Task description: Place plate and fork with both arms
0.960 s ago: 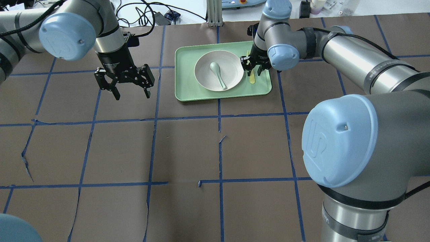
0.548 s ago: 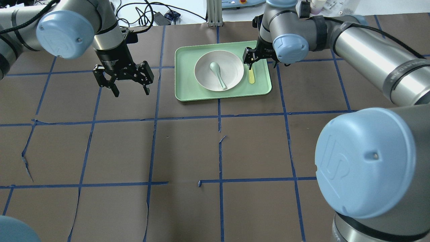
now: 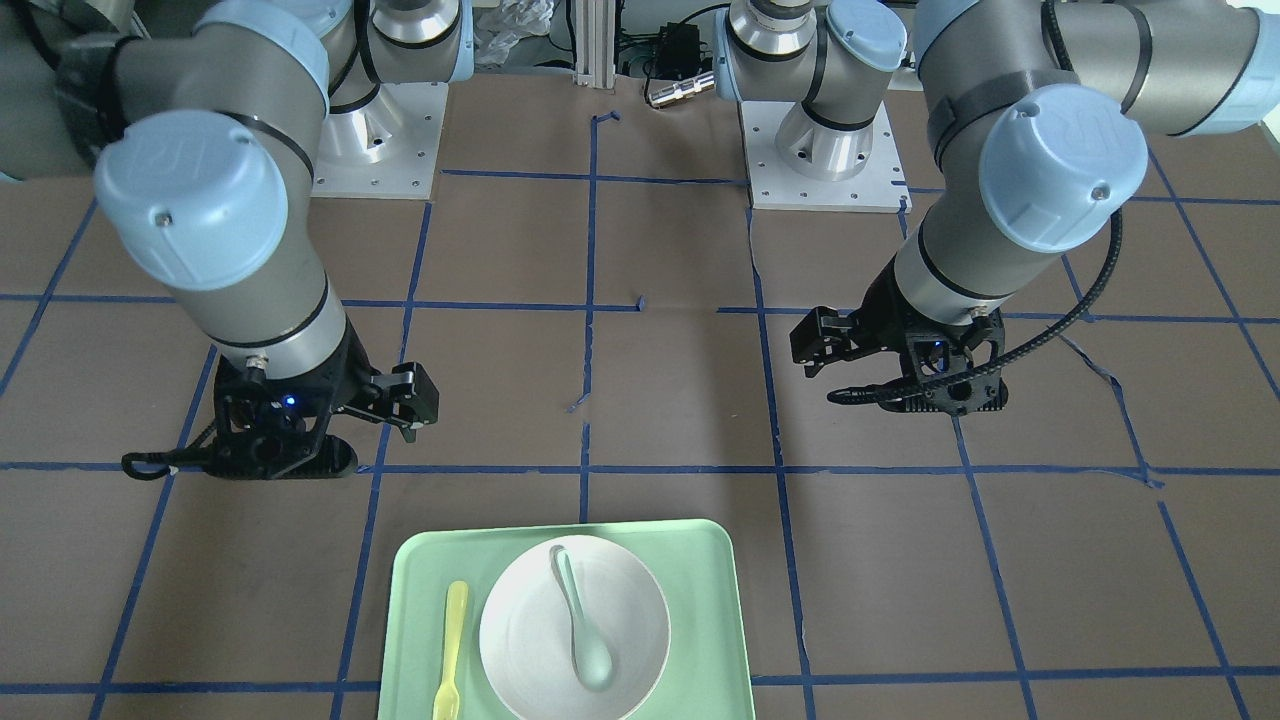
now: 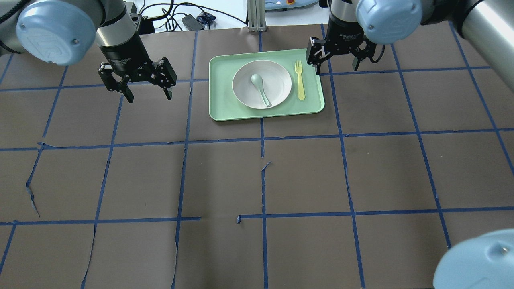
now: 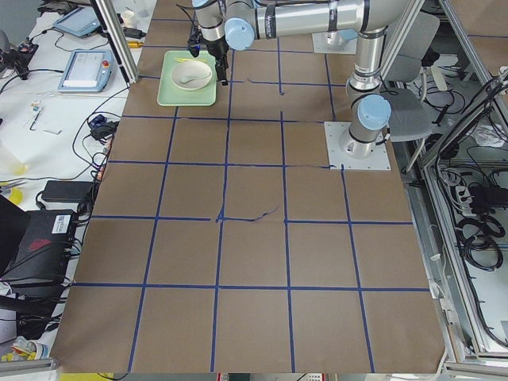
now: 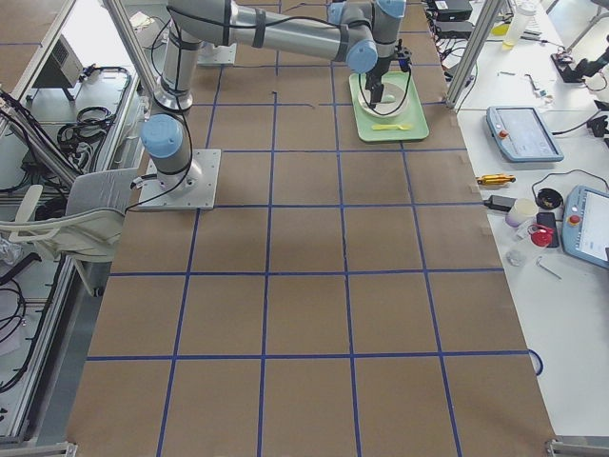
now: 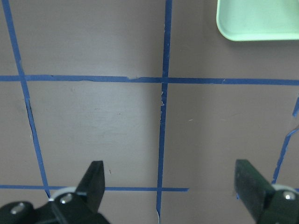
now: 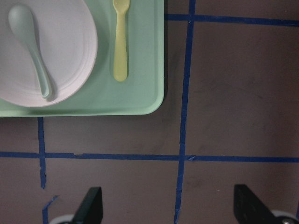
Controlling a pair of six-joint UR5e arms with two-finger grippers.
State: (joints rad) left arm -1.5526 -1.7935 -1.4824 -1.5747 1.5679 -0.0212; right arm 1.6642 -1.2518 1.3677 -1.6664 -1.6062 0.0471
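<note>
Brown paper surface (image 4: 261, 180): marked with a blue tape grid that is torn in places.
Mint-green tray (image 4: 225, 114): farther out from the robot at mid-width, and holds both task items.
Plate (image 4: 277, 74): sits flat on the tray with a grey-green spoon (image 4: 261, 90) lying in it.
Fork (image 4: 299, 82): lies flat on the tray, just beside the plate on the right-arm side and not touching it. Its long axis runs near to far, handle end toward the robot and tines away.
Right hand (image 4: 336, 67): fingers spread wide, holding nothing. It is off the tray's near right corner, so the fork lies just inward of it and farther out from the robot. This is the nearer hand to the fork.
Left hand (image 4: 149, 96): fingers spread wide, holding nothing. It is well apart from the tray, on the plate's side.
Judgement: both items appear placed. Any further fork grasp would fall to the right arm, closing across the handle.
</note>
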